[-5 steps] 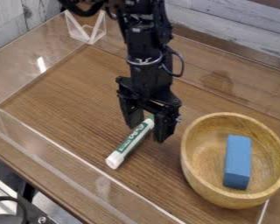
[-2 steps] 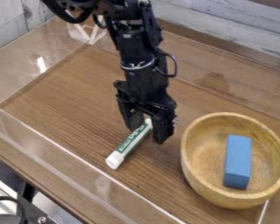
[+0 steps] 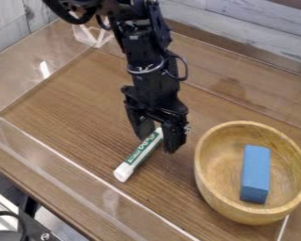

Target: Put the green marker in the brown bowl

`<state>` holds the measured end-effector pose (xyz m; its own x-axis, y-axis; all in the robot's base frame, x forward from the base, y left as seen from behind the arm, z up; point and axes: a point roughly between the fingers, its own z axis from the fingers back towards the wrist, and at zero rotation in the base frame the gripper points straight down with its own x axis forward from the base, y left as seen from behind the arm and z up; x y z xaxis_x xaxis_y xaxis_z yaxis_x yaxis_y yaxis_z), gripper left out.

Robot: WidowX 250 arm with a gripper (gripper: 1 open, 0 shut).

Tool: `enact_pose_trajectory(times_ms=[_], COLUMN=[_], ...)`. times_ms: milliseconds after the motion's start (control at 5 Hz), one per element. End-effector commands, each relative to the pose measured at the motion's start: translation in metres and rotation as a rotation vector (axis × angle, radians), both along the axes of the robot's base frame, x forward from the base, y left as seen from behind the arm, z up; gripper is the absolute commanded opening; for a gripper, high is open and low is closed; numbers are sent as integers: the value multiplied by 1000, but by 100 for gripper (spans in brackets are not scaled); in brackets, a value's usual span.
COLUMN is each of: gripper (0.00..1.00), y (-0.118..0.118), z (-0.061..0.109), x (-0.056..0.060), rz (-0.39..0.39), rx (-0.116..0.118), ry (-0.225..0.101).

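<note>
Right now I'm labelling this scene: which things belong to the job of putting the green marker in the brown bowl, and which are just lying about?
Part of the job:
- green marker, lying on the table
- brown bowl, right of it
- gripper, open, straddling the marker's upper end

Just lying about:
- blue block, inside the bowl
- clear stand, far back

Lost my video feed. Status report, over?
Gripper open, jaws astride green marker, not lifted. Brown bowl holds blue block. Path clear.

Even soft light, glare on the clear wall (image 3: 46,68), low resolution, slightly blurry
</note>
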<state>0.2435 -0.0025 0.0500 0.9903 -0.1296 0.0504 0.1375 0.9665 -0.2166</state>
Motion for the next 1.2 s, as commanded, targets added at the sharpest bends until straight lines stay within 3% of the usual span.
enact_pose_trajectory(times_ms=[0,400,1000], gripper=[100,100,100], y=[5,7,12], z=[17,18,8], x=[10,13,6], rz=[4,3,-52], rx=[6,4,17], ry=[-79,-90,-87])
